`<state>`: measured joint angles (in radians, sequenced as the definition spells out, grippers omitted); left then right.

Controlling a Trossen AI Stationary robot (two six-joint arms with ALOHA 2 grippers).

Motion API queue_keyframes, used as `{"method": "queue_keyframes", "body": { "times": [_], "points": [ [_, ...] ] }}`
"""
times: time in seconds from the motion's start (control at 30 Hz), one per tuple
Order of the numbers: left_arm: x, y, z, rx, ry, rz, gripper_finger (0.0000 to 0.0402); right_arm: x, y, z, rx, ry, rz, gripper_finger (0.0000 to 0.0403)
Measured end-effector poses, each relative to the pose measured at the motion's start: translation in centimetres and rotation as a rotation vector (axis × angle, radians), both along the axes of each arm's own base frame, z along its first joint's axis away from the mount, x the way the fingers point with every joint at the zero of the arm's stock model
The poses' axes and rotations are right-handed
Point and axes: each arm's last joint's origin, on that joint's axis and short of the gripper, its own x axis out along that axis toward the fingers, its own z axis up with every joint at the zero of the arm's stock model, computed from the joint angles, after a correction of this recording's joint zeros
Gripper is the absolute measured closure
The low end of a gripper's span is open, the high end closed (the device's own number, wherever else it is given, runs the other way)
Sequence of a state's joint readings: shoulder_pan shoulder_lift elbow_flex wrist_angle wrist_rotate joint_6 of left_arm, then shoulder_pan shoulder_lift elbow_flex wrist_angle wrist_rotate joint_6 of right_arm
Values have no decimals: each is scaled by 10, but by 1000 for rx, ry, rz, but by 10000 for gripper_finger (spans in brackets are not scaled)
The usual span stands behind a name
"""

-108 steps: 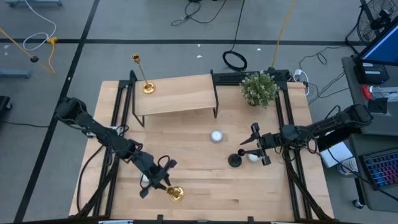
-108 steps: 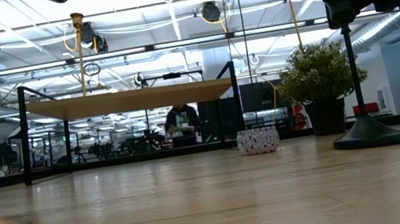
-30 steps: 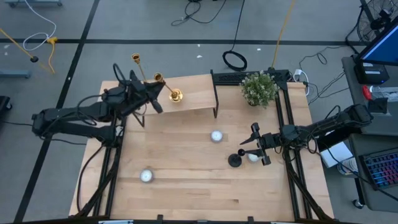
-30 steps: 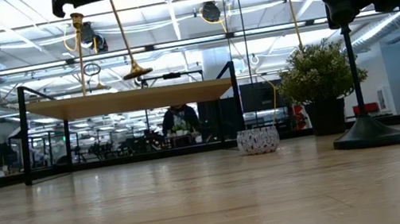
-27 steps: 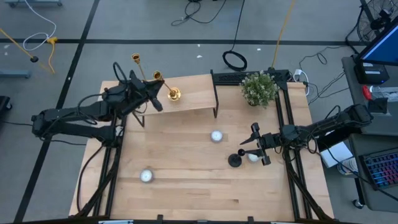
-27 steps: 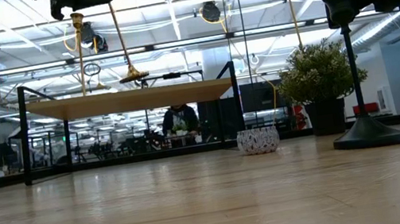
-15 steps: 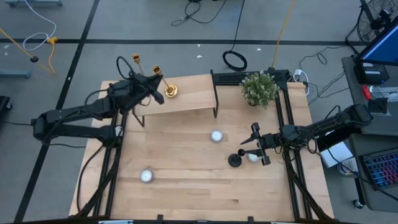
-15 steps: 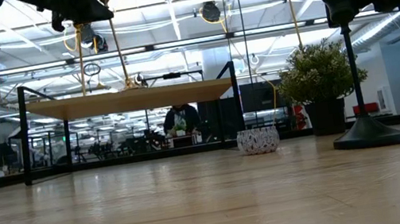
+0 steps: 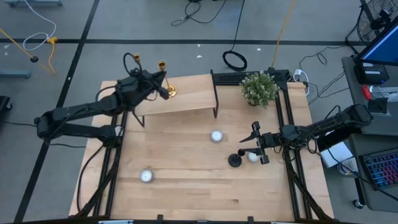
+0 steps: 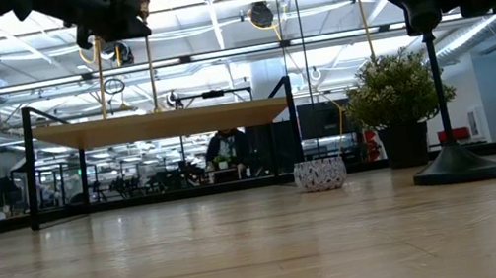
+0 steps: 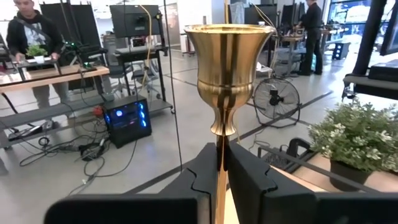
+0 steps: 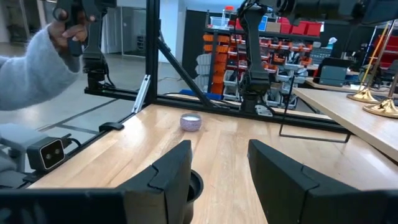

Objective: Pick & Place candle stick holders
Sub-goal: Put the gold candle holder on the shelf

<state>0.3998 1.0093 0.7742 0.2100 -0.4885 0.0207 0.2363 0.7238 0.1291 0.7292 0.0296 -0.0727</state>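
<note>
A gold candle stick holder (image 11: 228, 62) stands upright with its base (image 9: 170, 92) on the raised wooden shelf (image 9: 189, 98). My left gripper (image 11: 219, 171) is shut on its stem just under the cup. A second gold holder (image 10: 100, 63) stands on the shelf just to its left; my left arm hides its base in the high view. The shorter black holder (image 10: 436, 79) stands on the table at the right. My right gripper (image 9: 255, 146) stands open around its top, and the black cup (image 12: 194, 184) shows close beside one finger. My left gripper pinches the gold holder's thin stem (image 11: 219, 148) between its two fingers, right below the cup. The fingers come in level from the table's left side and lie across the stem. The holder stands upright, its round base on the shelf.
Small round bowls sit on the table at the middle (image 9: 216, 135), near left (image 9: 146, 176) and beside the black holder's base (image 9: 253, 157). A potted plant (image 9: 259, 88) stands at the far right. A person's sleeve (image 12: 31, 62) shows beyond the table.
My left gripper has carried the gold holder toward the table's far edge and up. The holder hung tilted low over the table's near left part; now it stands upright with the base on the shelf, beside the other gold holder.
</note>
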Motion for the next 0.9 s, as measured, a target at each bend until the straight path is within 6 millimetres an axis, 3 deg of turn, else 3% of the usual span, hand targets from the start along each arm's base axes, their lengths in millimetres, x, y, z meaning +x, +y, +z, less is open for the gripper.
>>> {"method": "queue_keyframes", "body": {
  "times": [0.23,0.47,0.67,0.9],
  "points": [
    [-1,5,0,12,7,19,391,0,0,0,0,0,0,248],
    [-2,6,2,27,-15,26,371,0,0,0,0,0,0,248],
    [-2,6,5,38,-42,25,390,0,0,0,-1,0,0,248],
    [-1,6,6,35,-72,9,374,0,0,0,-21,-4,-1,248]
  ]
}}
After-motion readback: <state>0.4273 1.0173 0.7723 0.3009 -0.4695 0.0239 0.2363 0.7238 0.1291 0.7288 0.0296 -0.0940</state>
